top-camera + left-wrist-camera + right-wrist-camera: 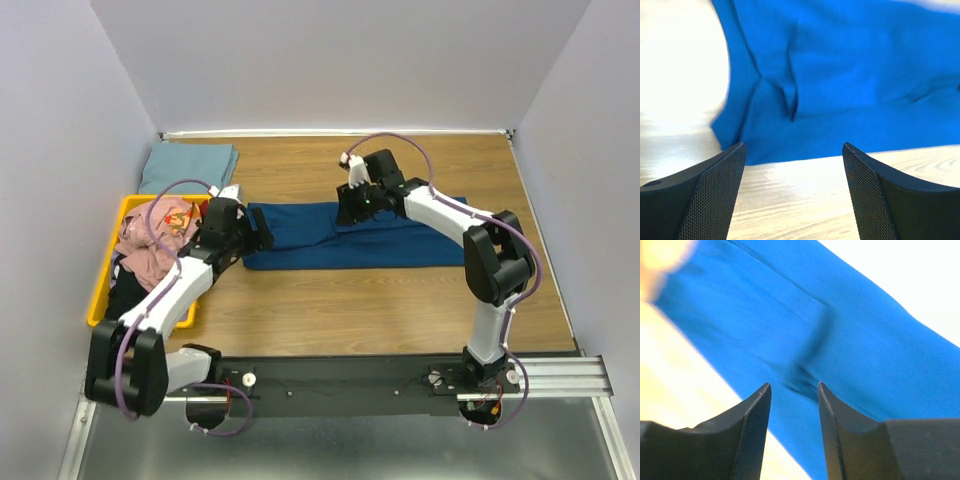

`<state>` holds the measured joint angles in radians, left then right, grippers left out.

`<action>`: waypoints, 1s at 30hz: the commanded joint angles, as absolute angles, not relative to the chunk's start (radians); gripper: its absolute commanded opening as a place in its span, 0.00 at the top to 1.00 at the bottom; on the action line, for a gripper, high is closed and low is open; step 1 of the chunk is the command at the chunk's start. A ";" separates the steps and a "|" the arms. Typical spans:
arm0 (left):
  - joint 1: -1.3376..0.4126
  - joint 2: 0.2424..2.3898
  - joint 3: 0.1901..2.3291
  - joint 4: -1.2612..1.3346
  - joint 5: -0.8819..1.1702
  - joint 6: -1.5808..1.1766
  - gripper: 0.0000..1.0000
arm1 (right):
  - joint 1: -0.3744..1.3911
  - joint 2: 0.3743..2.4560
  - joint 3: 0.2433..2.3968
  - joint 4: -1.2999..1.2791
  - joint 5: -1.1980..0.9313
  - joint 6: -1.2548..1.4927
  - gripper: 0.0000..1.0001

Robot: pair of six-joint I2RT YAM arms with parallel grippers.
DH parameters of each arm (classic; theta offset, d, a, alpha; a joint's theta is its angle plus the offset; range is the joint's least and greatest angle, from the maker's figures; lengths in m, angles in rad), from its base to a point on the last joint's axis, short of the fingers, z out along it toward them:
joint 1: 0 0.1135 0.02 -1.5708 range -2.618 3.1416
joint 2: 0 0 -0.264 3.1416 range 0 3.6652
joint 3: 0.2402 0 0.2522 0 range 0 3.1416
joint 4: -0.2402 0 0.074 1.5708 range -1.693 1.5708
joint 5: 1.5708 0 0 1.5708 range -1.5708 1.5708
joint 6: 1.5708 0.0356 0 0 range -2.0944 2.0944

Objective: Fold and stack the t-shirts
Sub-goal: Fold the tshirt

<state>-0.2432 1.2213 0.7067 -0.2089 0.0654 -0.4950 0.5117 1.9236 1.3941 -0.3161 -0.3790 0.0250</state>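
A blue t-shirt (350, 240) lies folded into a long strip across the middle of the wooden table. My left gripper (262, 235) is at the strip's left end, low over the bare wood, open wide with nothing between its fingers; in the left wrist view the shirt (850, 75) lies just beyond the gripper (794, 146). My right gripper (350, 205) hovers over the strip's far edge near its middle. In the right wrist view the gripper (794, 385) is open, with the shirt (765, 315) below the gap and a small crease just ahead. A pale grey-blue t-shirt (188, 165) lies folded at the back left.
A yellow bin (105, 290) stands at the left edge, holding a crumpled pink shirt (150, 240) and a black one (125, 285). Grey walls close in the table on three sides. The arms' mounting rail (400, 380) runs along the near edge.
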 commanded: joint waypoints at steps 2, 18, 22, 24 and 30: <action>-0.239 1.040 0.718 -0.169 -0.084 -0.482 0.15 | 0.594 1.956 1.494 -0.261 -0.607 0.216 0.47; -0.239 0.724 0.600 -0.098 -0.192 -0.442 0.15 | 0.723 2.402 1.588 0.486 -0.884 0.963 0.36; -0.239 0.753 0.611 -0.100 -0.187 -0.433 0.15 | 0.712 2.496 1.611 0.488 -0.859 0.966 0.36; -0.239 0.755 0.607 -0.097 -0.186 -0.431 0.15 | 0.690 2.513 1.615 0.489 -0.839 0.976 0.36; -0.239 0.756 0.603 -0.089 -0.186 -0.428 0.15 | 0.563 2.577 1.687 0.489 -0.701 1.002 0.36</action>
